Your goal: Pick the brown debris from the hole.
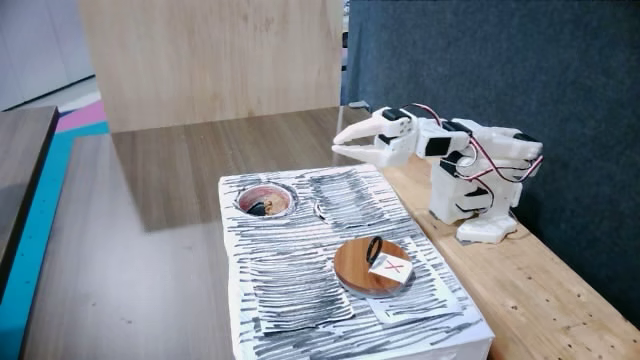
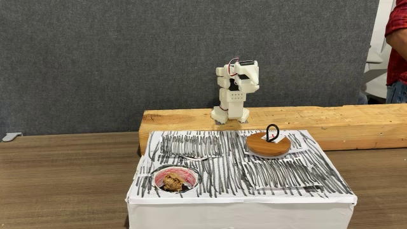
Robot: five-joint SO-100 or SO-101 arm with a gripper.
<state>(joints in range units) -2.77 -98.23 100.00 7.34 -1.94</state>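
Observation:
The brown debris is a small tan wrinkly lump lying inside the hole. The hole is a round opening with a pinkish-white rim, set in a corner of the striped box top. The white arm sits folded on the wooden beam behind the box. Its gripper hangs in the air in front of the beam, well away from the hole. The fingertips seem to meet, with nothing between them.
A round wooden disc with a red X card and a black ring lies on the box. The beam runs behind. A person stands at the right edge.

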